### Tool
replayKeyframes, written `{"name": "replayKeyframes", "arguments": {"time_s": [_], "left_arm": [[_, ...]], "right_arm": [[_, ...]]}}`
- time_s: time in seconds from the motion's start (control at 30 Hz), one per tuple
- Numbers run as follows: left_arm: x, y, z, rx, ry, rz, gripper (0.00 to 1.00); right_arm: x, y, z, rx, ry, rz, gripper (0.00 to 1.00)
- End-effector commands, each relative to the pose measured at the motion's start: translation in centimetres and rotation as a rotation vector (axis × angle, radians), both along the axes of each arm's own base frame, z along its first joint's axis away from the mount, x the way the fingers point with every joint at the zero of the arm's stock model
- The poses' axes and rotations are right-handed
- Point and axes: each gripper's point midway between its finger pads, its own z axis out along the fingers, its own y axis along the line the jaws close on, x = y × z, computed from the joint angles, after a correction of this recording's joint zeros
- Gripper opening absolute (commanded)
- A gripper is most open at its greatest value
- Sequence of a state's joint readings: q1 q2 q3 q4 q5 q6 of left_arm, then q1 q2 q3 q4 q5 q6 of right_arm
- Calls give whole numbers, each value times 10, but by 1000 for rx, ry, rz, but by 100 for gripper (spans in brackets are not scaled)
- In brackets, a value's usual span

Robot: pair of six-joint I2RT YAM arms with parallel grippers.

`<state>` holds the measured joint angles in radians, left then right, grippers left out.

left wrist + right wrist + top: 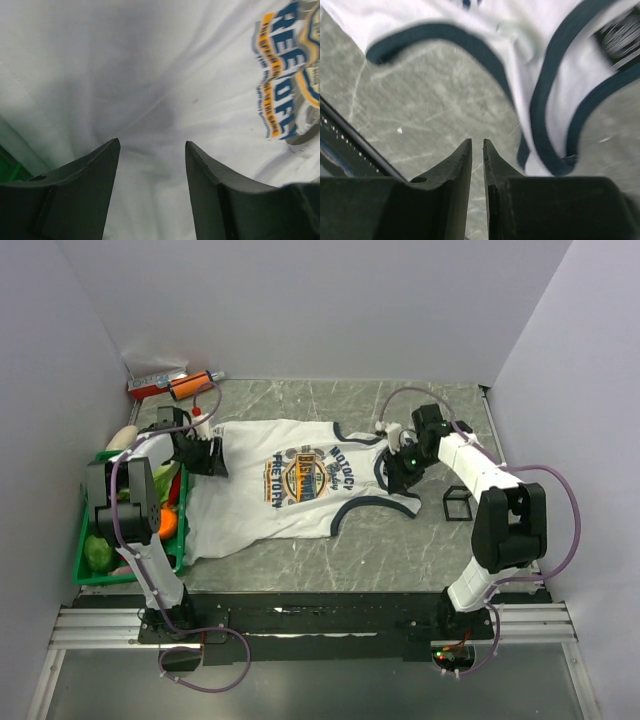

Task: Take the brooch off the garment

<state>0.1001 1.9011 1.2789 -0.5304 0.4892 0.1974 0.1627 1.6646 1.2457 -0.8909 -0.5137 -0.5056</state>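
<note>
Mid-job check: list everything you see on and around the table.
jersey: 1, white, navy trim, blue-gold graphic, spread mid-table
brooch: none made out in any view
crate: 1, green, table's left edge
produce: several, green, orange, white, in the crate
tool: 1, orange-red, far left corner
frame: 1, black, square, right of the jersey
table: 1, grey marbled
left gripper: black, open, over the jersey's left end
right gripper: black, shut, by the jersey's straps
</note>
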Motion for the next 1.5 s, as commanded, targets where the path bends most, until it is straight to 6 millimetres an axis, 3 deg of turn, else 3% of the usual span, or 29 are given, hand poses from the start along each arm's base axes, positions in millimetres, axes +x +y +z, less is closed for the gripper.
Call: {"name": "replayKeyframes", "arguments": {"time_s": [0.0, 0.07, 0.1, 0.13, 0.2, 0.23, 0.3, 0.33, 0.5, 0.67, 0.9, 1.13, 1.23, 1.4, 1.47], "left_arm": [[14, -39, 61, -71, -174, -107, 61], [18, -77, 78, -120, -205, -198, 62], [16, -91, 83, -140, -210, -239, 61], [6, -120, 86, -188, -193, -319, 61], [1, -150, 96, -227, -208, -411, 62], [-8, -172, 91, -244, -187, -476, 62], [-16, -190, 87, -244, -171, -539, 61], [-21, -199, 76, -239, -141, -565, 60], [-27, -199, 50, -212, -96, -558, 58], [-31, -205, 53, -256, -106, -566, 59], [-37, -224, 41, -284, -67, -590, 59], [-42, -225, 38, -288, -74, -570, 59], [-46, -227, 35, -301, -59, -576, 59], [-58, -229, 41, -313, -44, -613, 58], [-59, -227, 43, -301, -50, -622, 58]], "right_arm": [[51, 11, 33, 46, -183, 23, 23], [75, 15, 42, 57, -216, 4, 24], [83, 18, 33, 61, -187, -16, 24], [96, 21, 38, 65, -212, -24, 24], [113, 26, 32, 62, -226, -32, 24], [118, 27, 28, 55, -227, -34, 25], [128, 32, 19, 49, -224, -26, 25], [131, 32, 16, 39, -225, -22, 24], [122, 34, -11, -2, -182, 9, 22], [99, 38, -16, 9, -146, 9, 22], [45, 41, -38, -9, -49, 52, 23], [-7, 35, -43, -33, 3, 61, 23], [-13, 33, -35, -23, -8, 40, 24], [-2, 39, -3, 61, -55, 44, 28], [3, 41, -3, 75, -49, 41, 30]]}}
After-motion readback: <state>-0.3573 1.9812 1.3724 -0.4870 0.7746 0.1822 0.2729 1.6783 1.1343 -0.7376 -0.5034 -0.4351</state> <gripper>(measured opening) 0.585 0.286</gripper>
